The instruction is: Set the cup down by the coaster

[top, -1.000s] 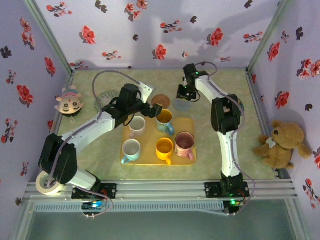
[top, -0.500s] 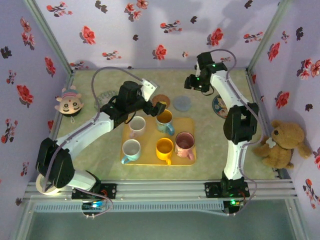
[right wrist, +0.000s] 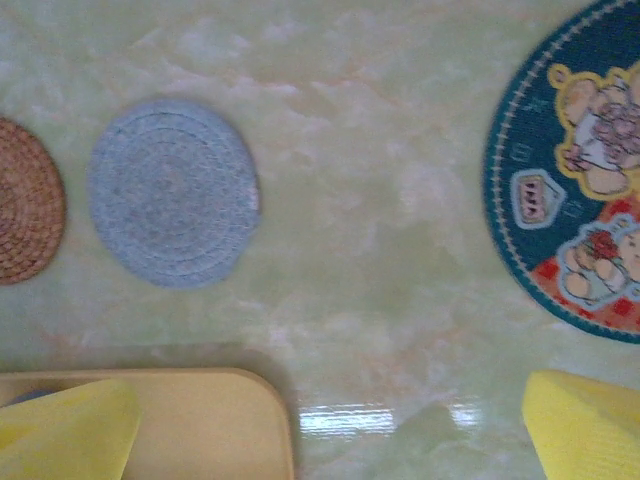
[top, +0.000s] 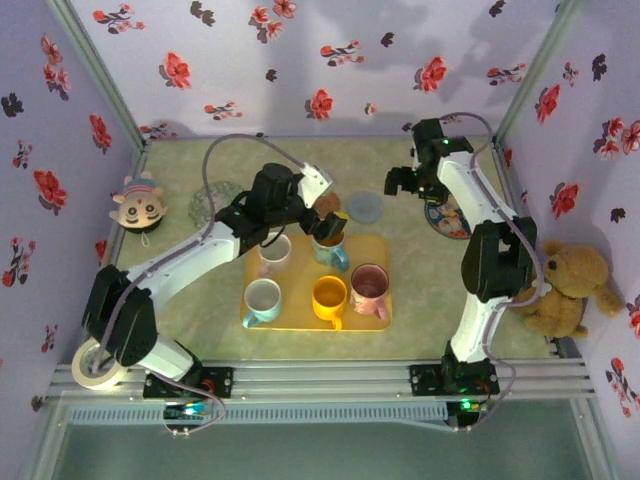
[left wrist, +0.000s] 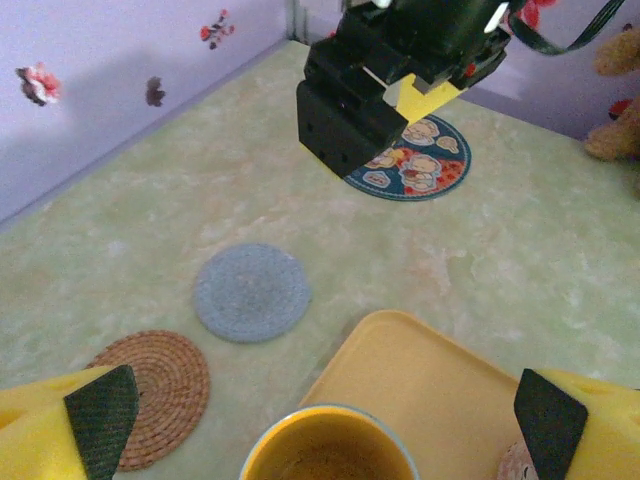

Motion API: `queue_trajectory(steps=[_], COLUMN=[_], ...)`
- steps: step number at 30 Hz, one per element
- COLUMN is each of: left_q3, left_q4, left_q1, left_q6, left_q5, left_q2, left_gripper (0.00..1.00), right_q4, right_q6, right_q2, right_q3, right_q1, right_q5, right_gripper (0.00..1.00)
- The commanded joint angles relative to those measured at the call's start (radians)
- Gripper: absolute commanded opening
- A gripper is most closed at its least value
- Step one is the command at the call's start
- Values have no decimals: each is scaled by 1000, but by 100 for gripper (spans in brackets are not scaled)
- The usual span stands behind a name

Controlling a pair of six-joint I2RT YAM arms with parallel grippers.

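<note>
Between the left jaws, which stand wide open and hold nothing, the cup [left wrist: 330, 447] sits just below, with its yellow rim about midway between the two pads [left wrist: 70, 425]. It stands on the tray [left wrist: 420, 375], near the tray edge that faces the coasters. Ahead of these jaws, on the bench [left wrist: 520, 260], lie a grey coaster [left wrist: 251, 292] and a brown coaster [left wrist: 152, 398], just beside each other. Further out hang the right jaws, also wide open and empty, their pads [right wrist: 65, 430] far apart above the bench, between the grey coaster and a cartoon mat [left wrist: 415, 160].

I judge the step in hand to be the grasp of the cup. To do it well, the left jaws should go straight down until the pads are below the rim, one on each side of the wall, and close only then. A white cup [top: 274, 250] stands close beside them, so the pad on that side should not touch it. Afterwards the cup needs a lift clear of the tray lip, and it should be put on a coaster, not beside it. Which coaster is meant I cannot tell.
</note>
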Motion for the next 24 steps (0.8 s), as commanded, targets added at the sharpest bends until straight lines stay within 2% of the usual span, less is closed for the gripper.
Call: queue_trajectory(steps=[1, 9, 14, 24], left_q3=[44, 52, 49, 53], left_q4=[52, 77, 71, 67], left_q1=[-22, -39, -43, -54], left_q6=[10, -9, -13, -27], left_q5=[38, 53, 66, 78], left_q2=[41, 95, 112, 144], left_gripper=[100, 100, 100, 100], right_q4=[-23, 18, 16, 48], right_q6=[-13, 11, 32, 51], right_q2=[-32, -12, 61, 185], right_q3=[-37, -113, -95, -35], right_q1=[-25, -93, -134, -165], right_q5=[66, 92, 61, 83], right_gripper=[99, 98, 86, 71])
